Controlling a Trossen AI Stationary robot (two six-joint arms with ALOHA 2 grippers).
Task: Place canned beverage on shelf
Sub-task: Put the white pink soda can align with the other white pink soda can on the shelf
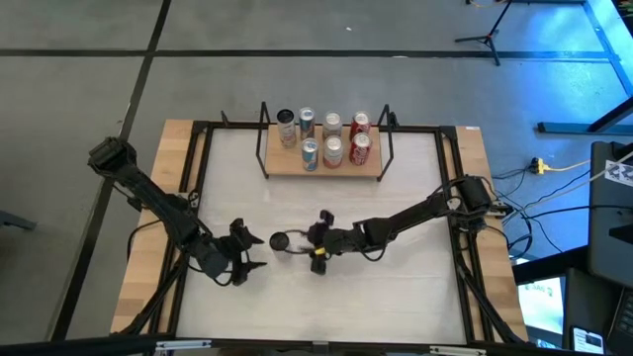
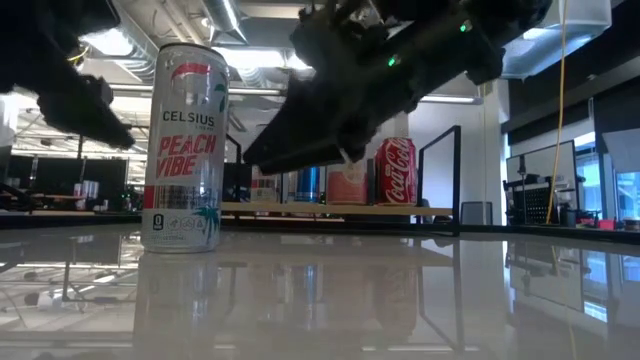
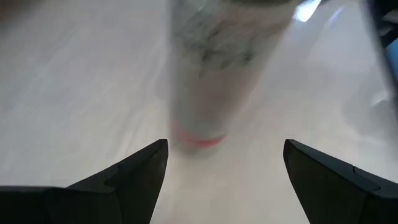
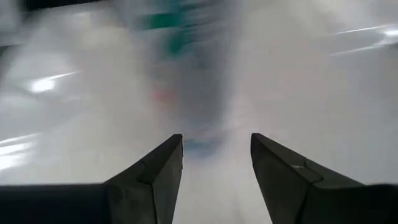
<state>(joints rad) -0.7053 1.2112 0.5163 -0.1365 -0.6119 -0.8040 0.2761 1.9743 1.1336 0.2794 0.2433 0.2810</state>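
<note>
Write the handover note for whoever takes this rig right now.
Left tool: open, empty, beside the can.
Right tool: open, empty, on the can's other side.
Tall silver Celsius Peach Vibe can: upright on the white table, between both tools, ungripped.
Small light-wood shelf with black rod uprights: at the far edge, already holding seven cans in two rows.
Done: nothing yet for this can.
Left: grip the can, carry it to the shelf's free spot, release.
</note>
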